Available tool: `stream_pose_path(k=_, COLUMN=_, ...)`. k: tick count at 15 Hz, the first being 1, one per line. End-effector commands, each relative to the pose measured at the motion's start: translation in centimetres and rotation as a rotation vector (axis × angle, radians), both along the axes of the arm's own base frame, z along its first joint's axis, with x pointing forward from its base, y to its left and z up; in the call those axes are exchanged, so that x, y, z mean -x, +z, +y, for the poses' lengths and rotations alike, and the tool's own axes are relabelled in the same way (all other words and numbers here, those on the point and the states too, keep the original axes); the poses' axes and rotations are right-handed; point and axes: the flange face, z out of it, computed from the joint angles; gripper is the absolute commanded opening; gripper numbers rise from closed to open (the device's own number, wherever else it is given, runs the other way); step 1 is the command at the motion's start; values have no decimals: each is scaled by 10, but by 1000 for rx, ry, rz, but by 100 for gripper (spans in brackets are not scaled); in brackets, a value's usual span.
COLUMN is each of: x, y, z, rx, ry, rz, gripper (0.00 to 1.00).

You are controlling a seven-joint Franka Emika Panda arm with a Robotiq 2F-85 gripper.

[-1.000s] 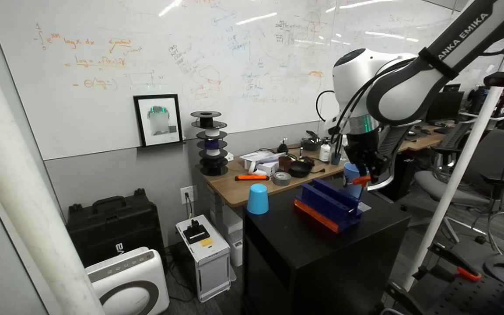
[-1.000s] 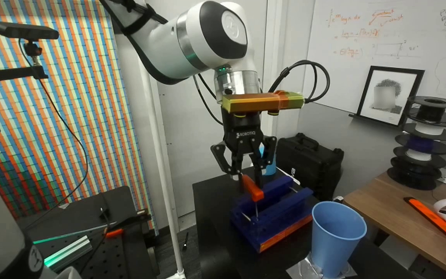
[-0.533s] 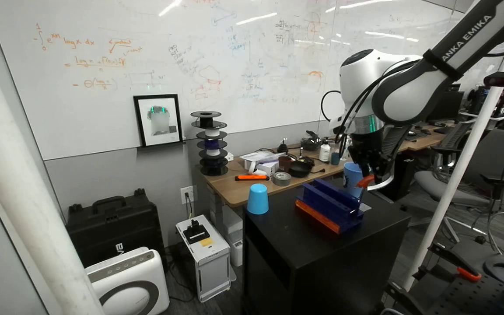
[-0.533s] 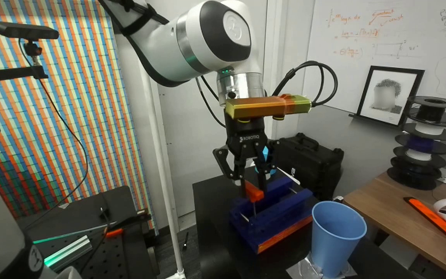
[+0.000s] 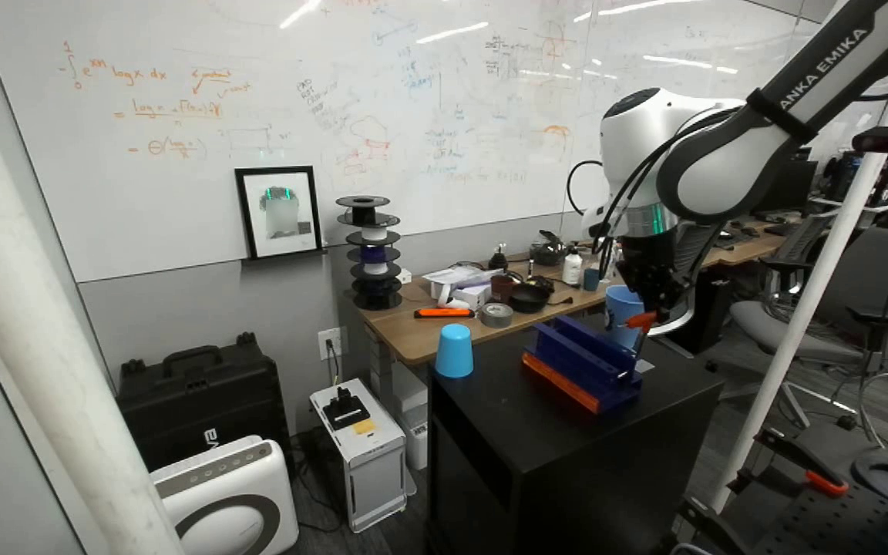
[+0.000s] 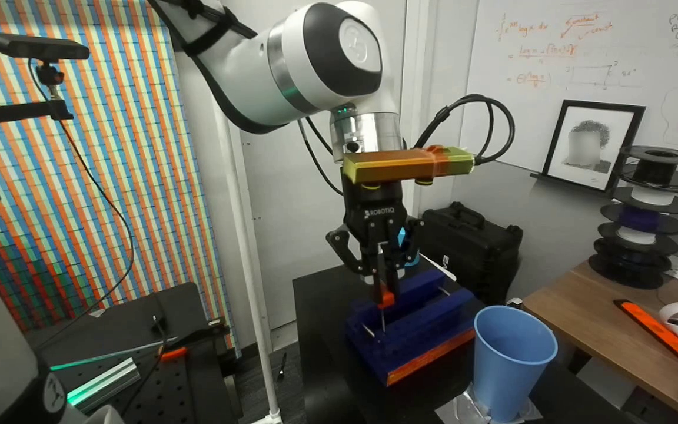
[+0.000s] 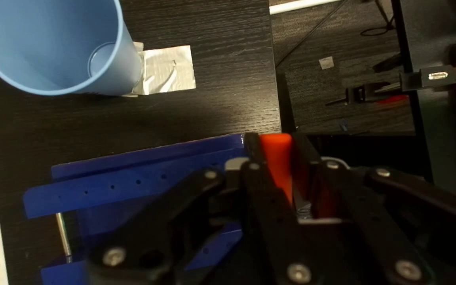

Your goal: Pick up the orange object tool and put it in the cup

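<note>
At one end of the blue rack [image 6: 414, 338], the gripper [image 6: 385, 290] pinches the orange tool [image 7: 277, 158]; past the other, one overturned cup [image 5: 455, 352]; alongside, the blue cup [image 6: 507, 380].

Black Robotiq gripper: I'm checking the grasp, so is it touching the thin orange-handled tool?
Touching. In the wrist view, the gripper has its jaws flush against both sides of the orange handle.
</note>
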Motion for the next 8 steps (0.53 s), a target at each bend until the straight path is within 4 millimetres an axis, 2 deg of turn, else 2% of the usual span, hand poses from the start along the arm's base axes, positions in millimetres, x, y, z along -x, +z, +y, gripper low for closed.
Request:
stream_pose_path(k=1, x=3, y=3, z=-5, rx=-13, ry=17, rz=-12, gripper=8)
stream_pose_path(k=5, x=4, y=18, z=-5, rx=-29, ry=-12, rz=-26, gripper=8)
stream_pose_path(k=8, x=10, y=51, z=-1, rx=-66, ry=-63, rz=-77, gripper=8)
